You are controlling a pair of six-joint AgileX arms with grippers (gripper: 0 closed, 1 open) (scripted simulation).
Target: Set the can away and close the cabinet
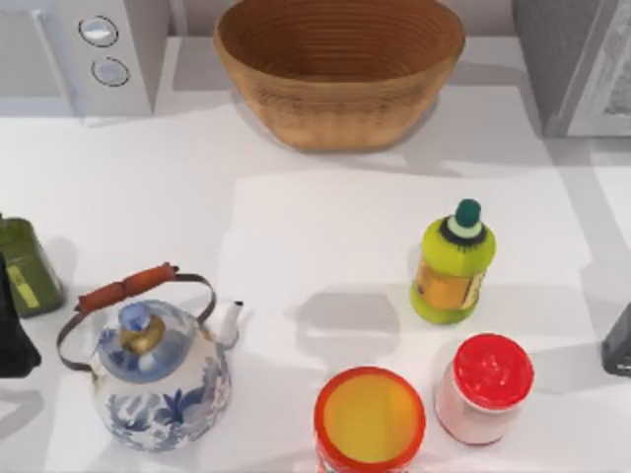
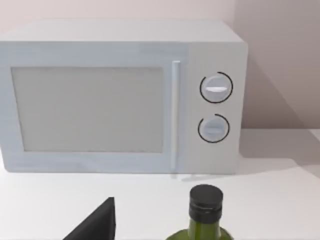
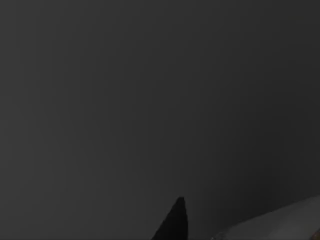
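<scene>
Can (image 1: 370, 419) with red rim stands at the bench's (image 1: 296, 236) near edge.
Left hand (image 1: 12, 330) waits at the left edge beside a green bottle (image 1: 28, 266); its grip cannot be told.

A coarse woven wicker basket (image 1: 340, 69) sits on the smooth matt white tabletop (image 1: 325, 236), near a glossy glazed ceramic kettle (image 1: 158, 374) with a wooden grip, shiny plastic bottle (image 1: 452, 266) and red-lidded jar (image 1: 485, 386), and a dark-green glassy bottle (image 2: 202, 220)
</scene>
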